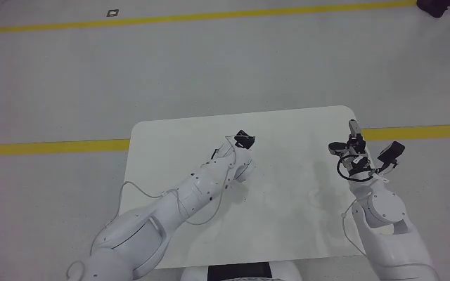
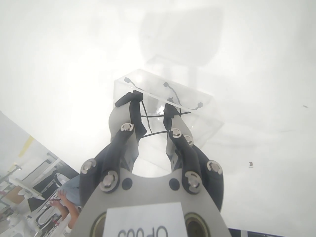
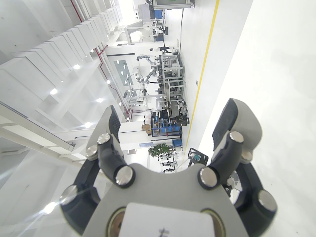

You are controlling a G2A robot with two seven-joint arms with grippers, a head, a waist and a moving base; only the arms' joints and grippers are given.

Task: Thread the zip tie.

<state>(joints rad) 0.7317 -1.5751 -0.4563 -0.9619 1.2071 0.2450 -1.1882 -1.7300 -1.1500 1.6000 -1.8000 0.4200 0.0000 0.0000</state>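
Note:
Several thin black zip ties (image 2: 172,97) lie in a clear plastic box (image 2: 205,117) on the white table (image 1: 295,211). My left gripper (image 2: 150,104) points down into that box, open, its fingertips (image 2: 133,104) among the ties. Black strands cross the gap between the fingers, but neither pad presses on one. From above, the left gripper (image 1: 242,138) sits near the table's far middle. My right gripper (image 3: 170,109) is open and holds nothing, raised off the table and facing out into the room. In the top view the right gripper (image 1: 369,144) is near the far right corner.
The table's rounded far right corner (image 1: 348,111) lies just beyond the right gripper. A small dark speck (image 2: 250,164) rests on the table beside the box. Yellow floor lines (image 1: 211,15) run past the table.

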